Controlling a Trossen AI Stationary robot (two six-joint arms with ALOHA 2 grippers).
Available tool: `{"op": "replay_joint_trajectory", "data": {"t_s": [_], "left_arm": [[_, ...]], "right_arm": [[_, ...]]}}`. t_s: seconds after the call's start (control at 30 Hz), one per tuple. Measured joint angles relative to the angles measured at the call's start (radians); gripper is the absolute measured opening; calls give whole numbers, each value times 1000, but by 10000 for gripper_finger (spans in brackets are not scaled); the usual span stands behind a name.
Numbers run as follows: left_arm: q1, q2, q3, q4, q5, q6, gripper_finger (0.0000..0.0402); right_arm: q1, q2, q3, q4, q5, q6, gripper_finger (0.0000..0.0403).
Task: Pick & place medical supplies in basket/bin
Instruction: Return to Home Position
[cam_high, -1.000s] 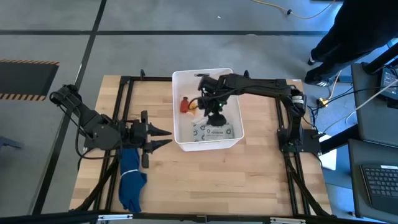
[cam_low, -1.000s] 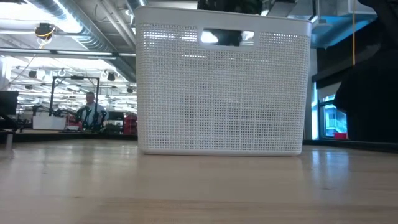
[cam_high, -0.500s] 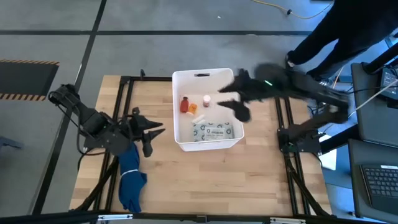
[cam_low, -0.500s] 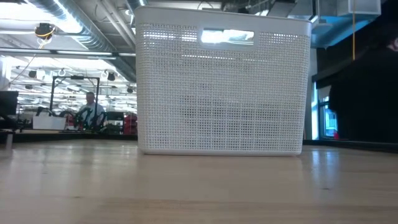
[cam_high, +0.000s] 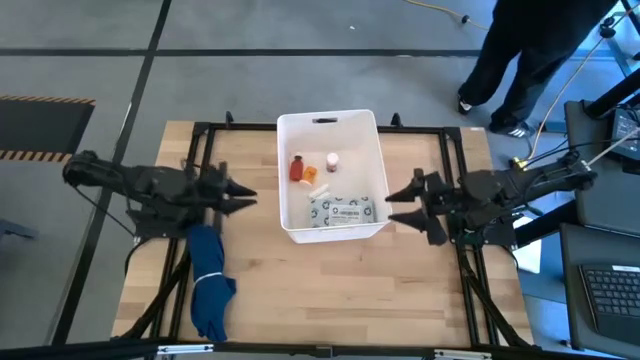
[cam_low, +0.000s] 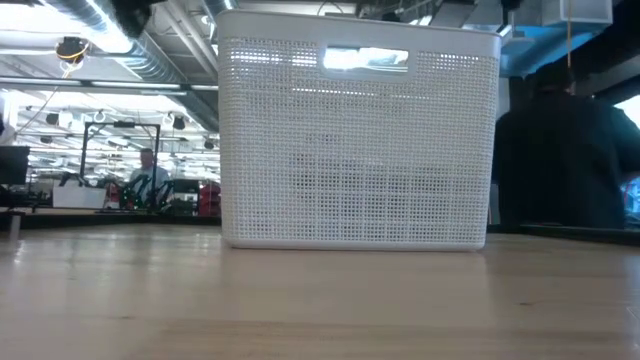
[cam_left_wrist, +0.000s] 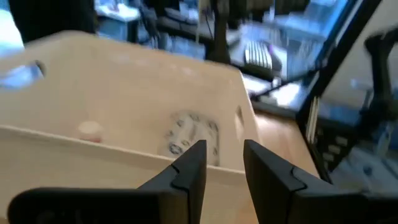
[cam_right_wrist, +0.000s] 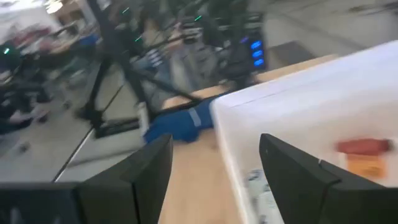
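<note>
While red bottle, packets lie in bin, left jaws, right jaws flank it, spread, empty.

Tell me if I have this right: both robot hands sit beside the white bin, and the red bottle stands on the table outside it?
Not quite: the high view shows the red bottle inside the white bin. The left hand and right hand are indeed beside it, one each side.

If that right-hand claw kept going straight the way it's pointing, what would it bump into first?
Probably the facing long wall of the white bin, just ahead of the right gripper. Height is unclear from above. Its wrist view looks over the rim, so it might pass above it.
</note>
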Motion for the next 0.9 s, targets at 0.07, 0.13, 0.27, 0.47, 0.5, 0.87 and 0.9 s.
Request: {"op": "replay_joint_trajectory", "data": {"t_s": [0.07,0.13,0.27,0.47,0.5,0.87,0.9], "left_arm": [[31,-118,-51,2,10,18,101],[58,-247,-106,-3,13,21,101],[92,-464,-214,-6,19,1,101],[100,-578,-311,-58,59,-8,101],[100,-573,-312,-59,71,-8,101],[101,-578,-435,-4,17,-34,101],[101,-578,-440,-4,8,-44,101]], "right_arm": [[35,-48,-53,17,89,6,241],[59,-93,-100,10,138,21,241],[80,-165,-167,27,149,70,241],[124,-220,-221,94,120,-142,241],[128,-236,-232,89,110,-141,241],[131,-560,-465,237,-91,-137,241],[129,-598,-502,238,-89,-135,241]]}}
